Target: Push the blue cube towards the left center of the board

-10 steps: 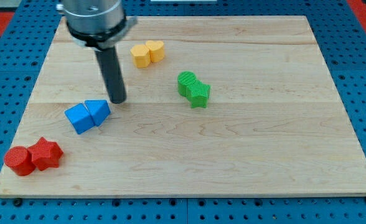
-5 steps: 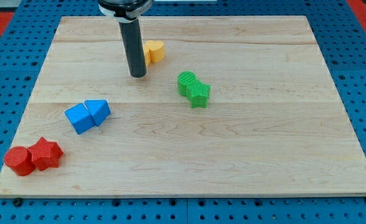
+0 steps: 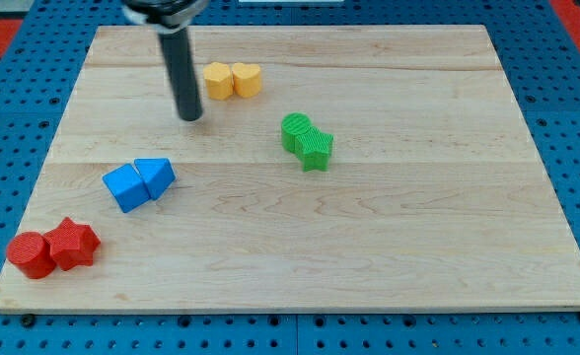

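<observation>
The blue cube (image 3: 125, 187) sits at the board's lower left, touching a blue triangular block (image 3: 156, 176) on its right. My tip (image 3: 189, 117) is on the board above and to the right of both blue blocks, well apart from them, and just left of and below the yellow blocks (image 3: 232, 80).
Two yellow blocks sit side by side near the view's top. A green cylinder (image 3: 295, 130) and a green star (image 3: 316, 149) touch at the middle. A red cylinder (image 3: 29, 254) and a red star (image 3: 72, 243) sit at the bottom left corner. The wooden board (image 3: 418, 227) lies on a blue pegboard.
My tip moved up and right from beside the blue triangular block toward the yellow blocks, then back left a little. No block has moved except the yellow hexagonal one, which shifted slightly up and left.
</observation>
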Motion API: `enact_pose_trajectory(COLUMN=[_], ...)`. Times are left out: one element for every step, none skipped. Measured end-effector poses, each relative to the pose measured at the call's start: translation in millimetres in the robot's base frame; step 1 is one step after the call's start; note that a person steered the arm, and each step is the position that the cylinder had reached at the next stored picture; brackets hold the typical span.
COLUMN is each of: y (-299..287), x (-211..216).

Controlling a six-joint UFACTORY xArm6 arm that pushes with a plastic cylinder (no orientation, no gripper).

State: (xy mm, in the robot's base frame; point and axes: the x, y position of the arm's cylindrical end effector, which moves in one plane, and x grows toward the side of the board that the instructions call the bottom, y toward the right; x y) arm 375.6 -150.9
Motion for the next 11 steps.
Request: enact_pose_trajectory(y=[-66, -108, -111, -104, -81, -57, -48, -53, -65, -68, -72], x=[21, 73, 131, 162, 164, 160, 139, 101, 57, 35, 69])
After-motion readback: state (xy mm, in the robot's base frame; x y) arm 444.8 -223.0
